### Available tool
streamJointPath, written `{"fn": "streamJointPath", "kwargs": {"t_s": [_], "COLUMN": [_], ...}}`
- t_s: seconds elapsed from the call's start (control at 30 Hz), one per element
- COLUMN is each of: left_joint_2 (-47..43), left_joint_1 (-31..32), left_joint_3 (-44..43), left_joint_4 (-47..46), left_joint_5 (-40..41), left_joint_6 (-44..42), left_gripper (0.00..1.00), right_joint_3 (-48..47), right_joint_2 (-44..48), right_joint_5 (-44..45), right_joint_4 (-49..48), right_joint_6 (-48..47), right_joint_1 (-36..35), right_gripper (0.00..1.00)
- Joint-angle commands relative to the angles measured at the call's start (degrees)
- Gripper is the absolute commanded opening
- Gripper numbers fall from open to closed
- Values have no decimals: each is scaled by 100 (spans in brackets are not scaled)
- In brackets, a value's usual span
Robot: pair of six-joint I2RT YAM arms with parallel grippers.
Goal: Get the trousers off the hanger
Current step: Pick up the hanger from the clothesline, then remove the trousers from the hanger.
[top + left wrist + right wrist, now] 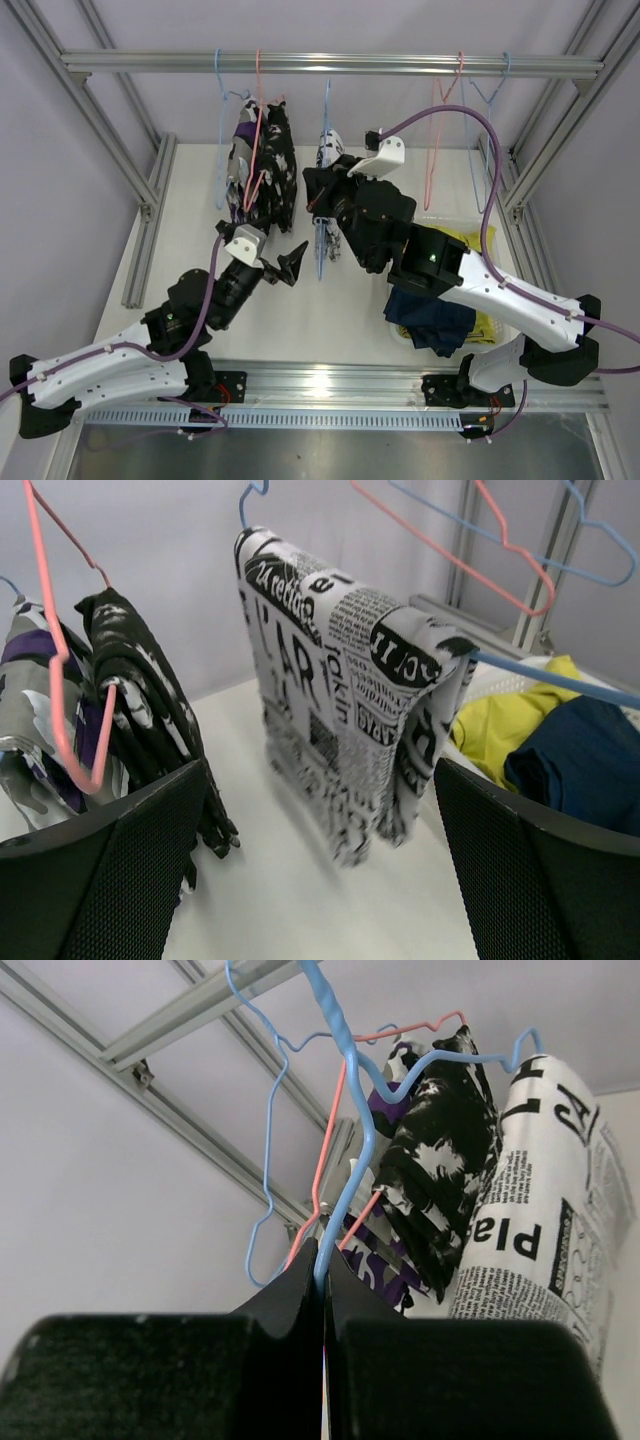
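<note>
at far left, dark patterned trousers [140, 700] hang on a pink hanger [60, 680], not yet dealt with. your left pincer [290, 265] stands wide, aimed at the newsprint trousers [340, 700] draped over the blue hanger [345, 1110], likely to pull them off. your right pincer [322, 1260] is clamped on that hanger's wire, probably steadying it. further right, the yellow-green pair [465, 240] and navy pair [430, 320] lie off any hanger.
</note>
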State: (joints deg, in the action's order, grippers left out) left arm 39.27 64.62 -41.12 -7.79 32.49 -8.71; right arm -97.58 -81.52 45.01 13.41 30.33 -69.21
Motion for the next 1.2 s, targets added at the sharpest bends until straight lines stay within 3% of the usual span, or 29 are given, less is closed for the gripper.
{"fn": "streamJointPath", "kwargs": {"t_s": [0.0,0.77,1.17], "left_joint_2": [-156,72,28], "left_joint_1": [42,42,42], "left_joint_3": [26,122,271], "left_joint_4": [-442,-723,-1014], "left_joint_5": [-182,-76,196], "left_joint_6": [-96,-359,-605], "left_gripper": [99,100,99], "right_joint_3": [-525,-525,828], "right_joint_2": [22,48,681], "right_joint_5": [552,622,693], "right_joint_4": [-814,-954,-1684], "right_joint_6": [8,518,1361], "right_joint_1": [-145,-804,-1288], "right_gripper": [0,0,0]}}
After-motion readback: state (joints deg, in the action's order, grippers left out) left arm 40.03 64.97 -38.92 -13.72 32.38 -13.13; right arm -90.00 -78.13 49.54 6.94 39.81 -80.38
